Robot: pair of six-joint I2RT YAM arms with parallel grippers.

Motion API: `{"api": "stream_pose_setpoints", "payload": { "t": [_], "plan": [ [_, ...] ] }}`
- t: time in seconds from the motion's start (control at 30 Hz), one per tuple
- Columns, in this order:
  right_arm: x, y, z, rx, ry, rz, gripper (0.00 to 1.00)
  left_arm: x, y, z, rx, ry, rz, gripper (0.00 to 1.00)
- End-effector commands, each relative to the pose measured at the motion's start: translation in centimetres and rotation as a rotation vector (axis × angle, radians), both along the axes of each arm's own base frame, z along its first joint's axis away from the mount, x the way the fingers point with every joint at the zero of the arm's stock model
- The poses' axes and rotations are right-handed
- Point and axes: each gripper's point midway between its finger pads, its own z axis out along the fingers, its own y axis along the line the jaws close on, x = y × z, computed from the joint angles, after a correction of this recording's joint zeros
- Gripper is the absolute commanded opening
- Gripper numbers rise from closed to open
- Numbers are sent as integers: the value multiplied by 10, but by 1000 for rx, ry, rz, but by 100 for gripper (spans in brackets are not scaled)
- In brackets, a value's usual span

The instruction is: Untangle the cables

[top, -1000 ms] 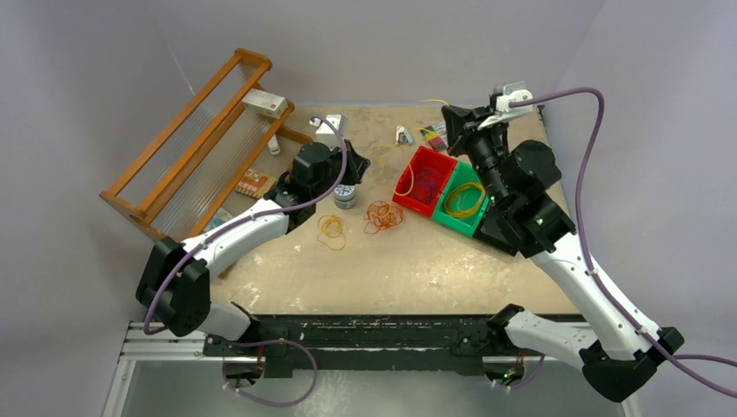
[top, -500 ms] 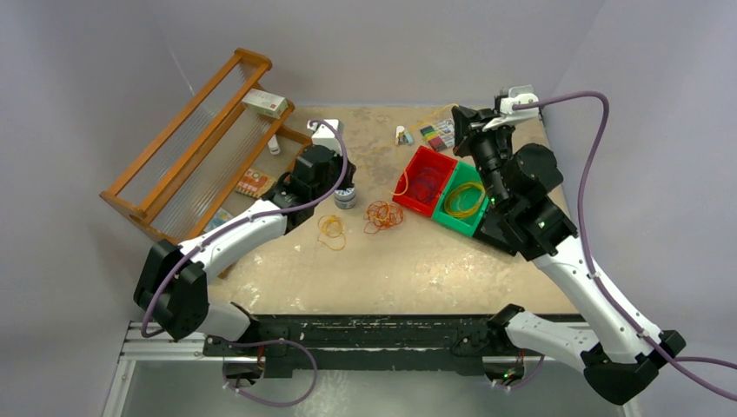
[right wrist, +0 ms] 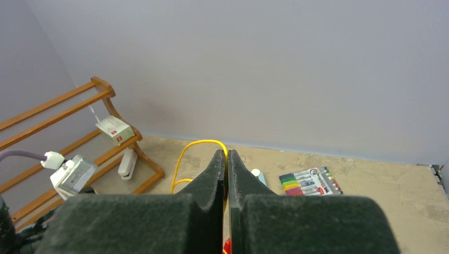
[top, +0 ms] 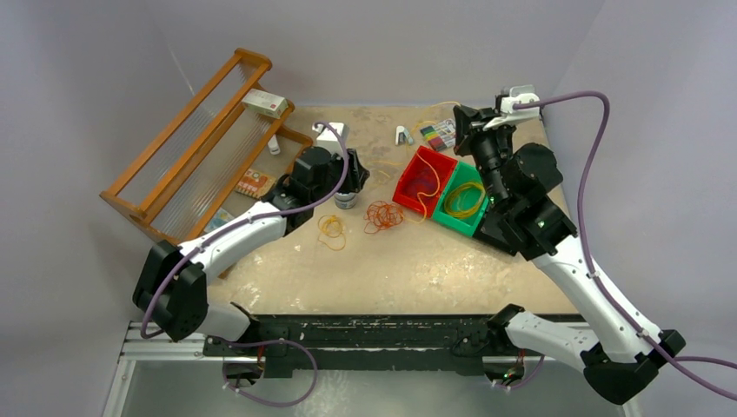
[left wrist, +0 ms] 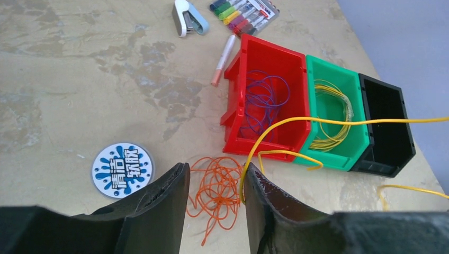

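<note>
An orange tangle of cables (top: 383,215) lies on the table in front of the red bin (top: 424,178); it also shows in the left wrist view (left wrist: 217,188). A small yellow-orange loop (top: 331,228) lies to its left. My right gripper (top: 461,122) is raised at the back, shut on a long yellow cable (right wrist: 196,144). That cable (left wrist: 296,120) runs over the red and green bins down to my left gripper (left wrist: 214,169). This one is open above the orange tangle, with the yellow strand against its right finger (left wrist: 265,196).
Red bin (left wrist: 265,69) holds purple strands, green bin (left wrist: 331,79) holds yellow ones, black bin (left wrist: 384,132) beside them. A round tin (left wrist: 123,169), stapler (left wrist: 188,18), marker pack (left wrist: 244,13) and pink pen (left wrist: 223,53) lie around. A wooden rack (top: 200,143) stands at the left.
My right gripper has barely moved and still holds the yellow cable. My left gripper has barely moved.
</note>
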Motion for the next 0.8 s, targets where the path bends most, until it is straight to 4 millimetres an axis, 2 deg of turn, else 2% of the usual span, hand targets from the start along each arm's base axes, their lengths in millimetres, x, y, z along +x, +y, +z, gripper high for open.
{"api": "stream_pose_setpoints", "payload": {
  "t": [0.0,0.2,0.37,0.53,0.7,0.77],
  "plan": [
    [0,-13,18,45,-49,-65,0,-8,-10,31,-80,-83,-69,43],
    [9,-23,5,45,2,-149,0,-11,-11,27,-91,-69,-74,50],
    [17,-30,-4,30,38,-211,0,-15,-12,32,-116,-80,-89,58],
    [25,-35,-15,6,75,-260,0,-29,-22,42,-174,-110,-175,60],
    [29,-43,-19,1,84,-287,0,-47,-31,59,-241,-169,-279,61],
    [29,-44,-18,1,84,-292,0,-48,-30,59,-245,-171,-280,61]
  ]
}}
